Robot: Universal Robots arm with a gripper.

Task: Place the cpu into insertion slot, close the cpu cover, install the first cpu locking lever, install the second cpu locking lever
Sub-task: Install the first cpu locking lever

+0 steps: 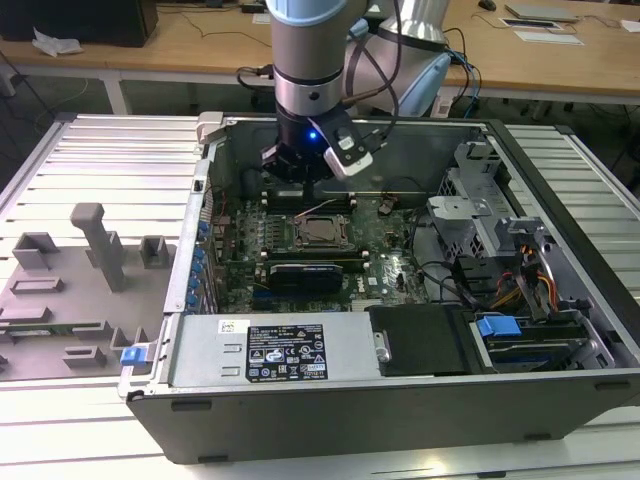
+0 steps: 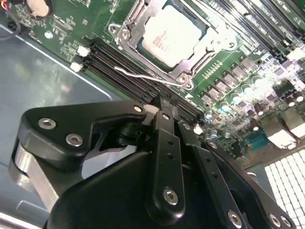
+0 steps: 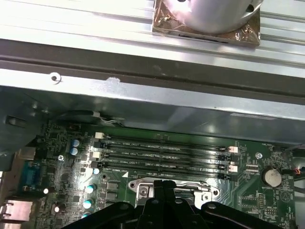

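**First lever to be locked over the seated cpu**

The cpu is seen seated in the slot on the board, and the cover appears to be lying down around it. One lever, a thin silver wire, is seen loose along the cover's edge, on the side towards the memory slots. The work is therefore judged to stand at the first lever.

The pincer is clenched, and nothing is seen held between its fingers. It is poised low inside the case, over the memory slots and near the lever. Whether the wire is touched cannot be told.

For this step to be done well, the closed tips are best used as a single pusher. The wire should probably be met near its free end, pressed down evenly and carried sideways under its catch, so that it is not bent. Pressure should be kept off the cpu's top and off the memory-slot latches. If the catch is not fully cleared, the wire is likely to spring back.
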